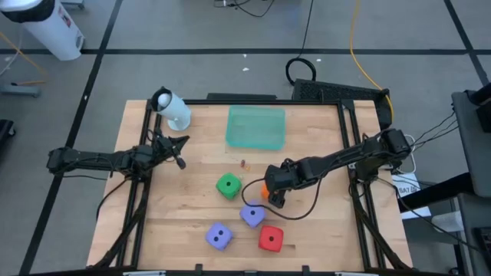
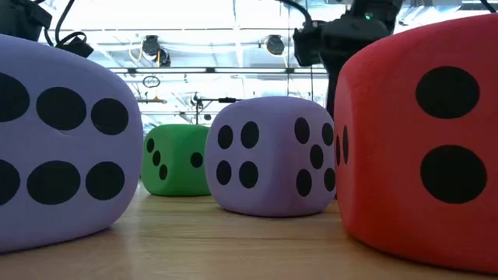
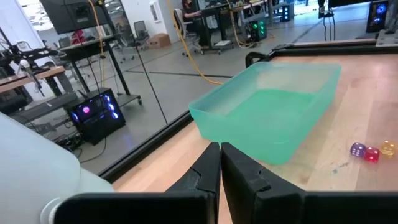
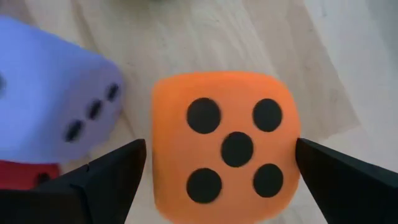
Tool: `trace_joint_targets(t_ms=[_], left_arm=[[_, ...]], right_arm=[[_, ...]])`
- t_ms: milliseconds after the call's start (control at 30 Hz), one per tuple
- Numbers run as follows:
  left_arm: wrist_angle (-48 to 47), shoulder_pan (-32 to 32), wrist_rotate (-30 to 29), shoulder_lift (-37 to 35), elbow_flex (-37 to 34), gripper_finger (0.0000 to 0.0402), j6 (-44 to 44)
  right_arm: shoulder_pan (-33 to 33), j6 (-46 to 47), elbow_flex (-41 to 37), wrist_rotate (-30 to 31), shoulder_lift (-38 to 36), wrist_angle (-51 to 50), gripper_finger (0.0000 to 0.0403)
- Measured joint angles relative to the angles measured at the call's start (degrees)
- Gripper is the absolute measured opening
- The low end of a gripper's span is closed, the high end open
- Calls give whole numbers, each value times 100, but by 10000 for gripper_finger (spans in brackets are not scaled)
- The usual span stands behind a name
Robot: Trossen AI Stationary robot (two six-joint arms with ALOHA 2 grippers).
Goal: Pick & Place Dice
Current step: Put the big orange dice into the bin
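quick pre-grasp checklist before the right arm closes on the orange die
1. Right end effector open: ok, fingers spread wide.
2. Orange die between the fingers: ok, centred, one finger on each side, five-pip face showing in the right wrist view.
3. Fingers clear of the neighbouring purple die: cannot tell, it sits close beside one finger.
4. Green tray free to receive: ok, nothing visible inside.
5. Left end effector out of the way: ok, shut, near the table's left edge.
6. Green die clear of the path: cannot tell.
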Motion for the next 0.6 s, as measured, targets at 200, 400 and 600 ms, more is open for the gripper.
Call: trace_joint_targets(t_ms=[200,400,600], left_arm=[[14,0,0,2,0,26,-2],[42,0,1,0,0,26,-7],[40,0,0,0,0,26,-11]], right_arm=[[24,-100,-24,-58,-40,127,400],[193,-246,-33,-135,-300,495,400],[363,-552,-26,259,-507,797,400]])
